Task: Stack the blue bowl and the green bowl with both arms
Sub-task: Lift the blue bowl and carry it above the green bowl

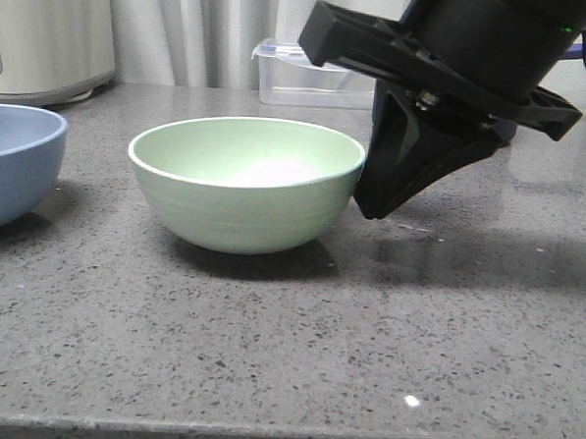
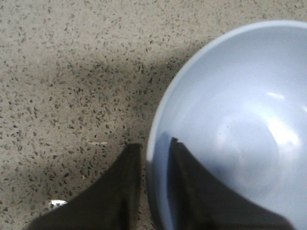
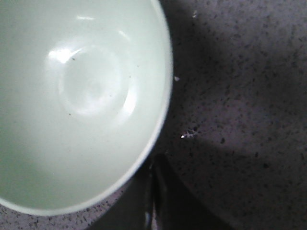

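- Two bowls sit on the speckled grey counter (image 1: 286, 357) in the front view: the green bowl (image 1: 246, 183) upright near the middle, and the blue bowl (image 1: 16, 166) at the left edge, cut off by the frame and standing apart from the green one.
- On the green bowl's right side, the right arm (image 1: 479, 42) leans down from the upper right, and its gripper (image 1: 372, 206) has its black fingertips just beside the bowl's outer wall, low down near the counter. From this side the fingers overlap, so I cannot tell whether they touch the bowl.
- Behind, a clear plastic box (image 1: 301, 74) stands against a pale curtain (image 1: 200, 28), and a cream appliance (image 1: 47, 35) fills the far left corner.
- Left wrist view: the blue bowl (image 2: 240, 129) is seen from above, its pale inside catching light. The left gripper (image 2: 152, 160) straddles the rim, one finger outside over the counter (image 2: 72, 72) and the other finger (image 2: 187, 187) inside the bowl; the fingers are still apart around the wall, not yet gripping it.
- Right wrist view: the green bowl (image 3: 81, 96) fills about the left half of the frame, on the dark counter (image 3: 240, 96). The right gripper (image 3: 152, 191) lies just outside the rim, with both fingers pressed together and holding nothing.
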Motion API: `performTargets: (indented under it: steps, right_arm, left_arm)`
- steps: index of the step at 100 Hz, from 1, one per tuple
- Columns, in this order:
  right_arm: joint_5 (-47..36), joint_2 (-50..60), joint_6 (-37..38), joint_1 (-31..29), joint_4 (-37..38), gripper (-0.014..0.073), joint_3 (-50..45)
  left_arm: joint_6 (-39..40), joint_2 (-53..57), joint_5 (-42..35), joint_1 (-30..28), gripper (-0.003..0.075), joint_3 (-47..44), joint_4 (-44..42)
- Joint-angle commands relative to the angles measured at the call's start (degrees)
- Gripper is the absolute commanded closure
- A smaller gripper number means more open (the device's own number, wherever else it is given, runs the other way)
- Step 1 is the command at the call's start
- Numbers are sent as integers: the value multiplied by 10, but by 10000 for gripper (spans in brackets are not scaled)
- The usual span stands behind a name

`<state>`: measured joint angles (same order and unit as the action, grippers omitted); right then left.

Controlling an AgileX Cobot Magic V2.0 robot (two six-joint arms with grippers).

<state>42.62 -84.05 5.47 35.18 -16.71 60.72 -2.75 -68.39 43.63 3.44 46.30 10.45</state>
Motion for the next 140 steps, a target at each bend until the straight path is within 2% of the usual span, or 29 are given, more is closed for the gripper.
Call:
performTargets:
  steps: [1, 5, 25, 35, 61, 90, 114, 140]
  right_arm:
    - [-22, 17, -4, 2, -10, 662, 13]
    - [-22, 17, -4, 2, -10, 662, 13]
    - [-22, 17, -4, 2, -10, 662, 13]
    - [-22, 17, -4, 2, -10, 662, 13]
    - [-22, 17, -4, 2, -10, 662, 13]
    - [-22, 17, -4, 2, -10, 662, 13]
    - [-22, 17, -4, 2, -10, 662, 13]
    - [-22, 17, -4, 2, -10, 662, 13]
  left_arm:
    - [-1, 8, -21, 0, 715, 18, 9]
    - [-1, 8, -21, 0, 741, 18, 9]
    - [-1, 8, 17, 0, 741, 45, 12]
    - [-30, 7, 36, 7, 741, 80, 34]
    - [-34, -33, 60, 103, 741, 191, 49]
    - [-34, -119, 98, 178, 741, 300, 58]
    - [-34, -156, 107, 227, 741, 338, 61]
    - [-34, -187, 110, 251, 741, 360, 77]
